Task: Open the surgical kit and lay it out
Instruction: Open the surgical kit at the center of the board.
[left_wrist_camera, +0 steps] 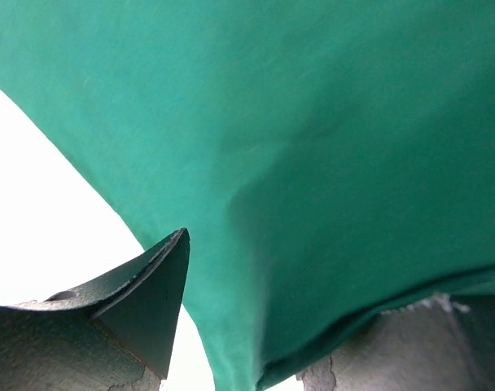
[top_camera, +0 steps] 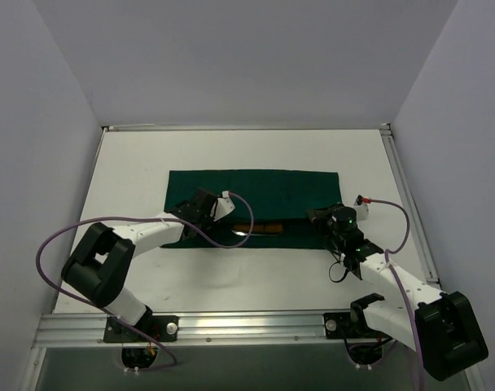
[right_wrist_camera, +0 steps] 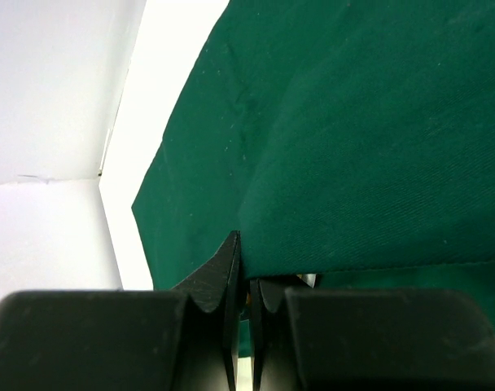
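Observation:
The dark green drape (top_camera: pixel 256 187) lies across the middle of the table, partly folded over the kit. In a gap at its near edge a strip of tan liner (top_camera: pixel 268 228) and a bit of shiny steel (top_camera: pixel 241 235) show; the instruments are hidden. My left gripper (top_camera: pixel 200 208) is at the drape's left part. In the left wrist view it (left_wrist_camera: pixel 272 326) is open, the cloth (left_wrist_camera: pixel 313 163) draped over its right finger (left_wrist_camera: pixel 410 346). My right gripper (top_camera: pixel 326 218) is at the drape's right near edge. In the right wrist view it (right_wrist_camera: pixel 247 265) is shut on the hem of a flap (right_wrist_camera: pixel 378 163).
White table (top_camera: pixel 133 179) with grey walls on three sides. A metal rail (top_camera: pixel 231 326) runs along the near edge with both arm bases. Purple cables loop beside each arm.

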`<state>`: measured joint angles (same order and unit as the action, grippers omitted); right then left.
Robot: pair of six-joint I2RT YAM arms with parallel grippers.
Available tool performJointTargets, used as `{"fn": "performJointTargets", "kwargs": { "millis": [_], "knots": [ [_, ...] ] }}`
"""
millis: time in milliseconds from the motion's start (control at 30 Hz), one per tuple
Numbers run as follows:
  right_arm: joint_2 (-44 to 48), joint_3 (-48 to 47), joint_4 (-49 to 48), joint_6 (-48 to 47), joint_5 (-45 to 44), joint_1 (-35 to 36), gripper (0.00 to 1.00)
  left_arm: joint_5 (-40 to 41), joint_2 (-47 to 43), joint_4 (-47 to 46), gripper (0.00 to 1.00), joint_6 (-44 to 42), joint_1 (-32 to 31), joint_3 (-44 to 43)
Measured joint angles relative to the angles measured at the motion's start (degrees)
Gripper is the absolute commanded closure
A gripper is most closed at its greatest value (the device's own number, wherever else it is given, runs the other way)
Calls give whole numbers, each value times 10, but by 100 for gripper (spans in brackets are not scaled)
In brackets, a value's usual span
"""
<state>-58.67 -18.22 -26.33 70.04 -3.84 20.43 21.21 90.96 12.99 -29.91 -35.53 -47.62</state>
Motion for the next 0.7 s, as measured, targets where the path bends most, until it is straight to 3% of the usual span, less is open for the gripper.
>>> {"fn": "performJointTargets", "kwargs": {
  "millis": [133,233,267,367,700],
  "knots": [
    [0,0,0,-5,0,-6,100,0,-21,-1,48,-10,37,13],
    [-1,0,0,-10,1,-10,100,0,-35,-1,68,-16,58,22],
    [-1,0,0,-11,1,-10,100,0,-38,-1,80,-19,64,24],
    [-3,0,0,-14,2,-12,100,-1,-42,-2,96,-22,70,26],
    [-62,-70,13,-64,1,-14,100,-4,-51,10,98,-23,90,0]
  ]
}}
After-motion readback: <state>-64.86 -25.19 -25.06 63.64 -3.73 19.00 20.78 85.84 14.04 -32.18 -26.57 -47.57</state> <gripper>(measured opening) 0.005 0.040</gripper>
